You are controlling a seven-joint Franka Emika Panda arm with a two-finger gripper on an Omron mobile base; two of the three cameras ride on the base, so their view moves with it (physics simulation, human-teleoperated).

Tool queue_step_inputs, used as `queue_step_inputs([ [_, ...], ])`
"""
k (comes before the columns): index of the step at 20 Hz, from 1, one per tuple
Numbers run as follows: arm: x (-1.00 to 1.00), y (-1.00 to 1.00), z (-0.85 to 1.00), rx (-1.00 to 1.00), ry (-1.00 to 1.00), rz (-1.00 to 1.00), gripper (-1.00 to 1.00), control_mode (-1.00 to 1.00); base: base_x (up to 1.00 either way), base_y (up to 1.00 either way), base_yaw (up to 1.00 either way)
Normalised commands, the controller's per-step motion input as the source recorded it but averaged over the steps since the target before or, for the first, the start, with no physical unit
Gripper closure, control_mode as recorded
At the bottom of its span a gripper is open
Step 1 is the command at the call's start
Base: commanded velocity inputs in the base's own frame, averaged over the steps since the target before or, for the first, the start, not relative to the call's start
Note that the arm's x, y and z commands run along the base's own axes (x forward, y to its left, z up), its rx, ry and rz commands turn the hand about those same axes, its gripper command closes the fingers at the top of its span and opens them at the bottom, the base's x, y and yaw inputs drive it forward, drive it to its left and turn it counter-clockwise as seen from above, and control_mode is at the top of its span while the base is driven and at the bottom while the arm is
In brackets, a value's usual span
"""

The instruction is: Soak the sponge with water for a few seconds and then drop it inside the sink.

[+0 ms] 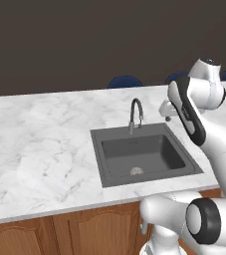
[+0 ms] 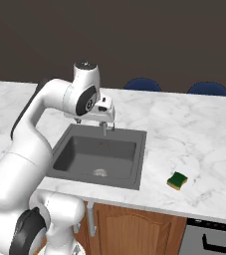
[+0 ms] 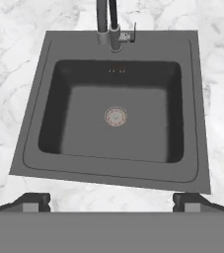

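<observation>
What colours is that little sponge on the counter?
The sponge is green on top, yellow beneath; right base view shows it best.

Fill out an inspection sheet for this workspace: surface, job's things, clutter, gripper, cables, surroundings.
Surface: white marble counter over wooden cabinet doors.
Job's things: sponge lies green side up on the counter, right of the sink, near the front edge; basin dry, drain bare; faucet at the back rim, no water running.
Clutter: nothing seen.
Gripper: gripper open, holding nothing, poised above the sink.
Cables: nothing seen.
Surroundings: dark wall behind; blue chair backs beyond the counter; an appliance handle at lower right.
</observation>
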Motion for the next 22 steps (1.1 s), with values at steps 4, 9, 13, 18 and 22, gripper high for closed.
queue_step_inputs([
  [4,0.00,-0.21,-0.16,0.03,-0.17,0.13,-1.00,-1.00,0.00,0.00,0.00],
  [9,0.00,-0.12,-0.09,0.04,-0.17,0.14,-1.00,-1.00,0.00,0.00,0.00],
  [13,0.00,-0.04,-0.01,0.02,-0.12,0.12,-1.00,-1.00,0.00,0.00,0.00],
  [18,0.01,-0.06,0.00,0.01,-0.01,0.11,-1.00,-1.00,0.00,0.00,0.00],
  [22,0.09,-0.04,0.00,0.00,0.01,0.07,-1.00,-1.00,0.00,0.00,0.00],
])
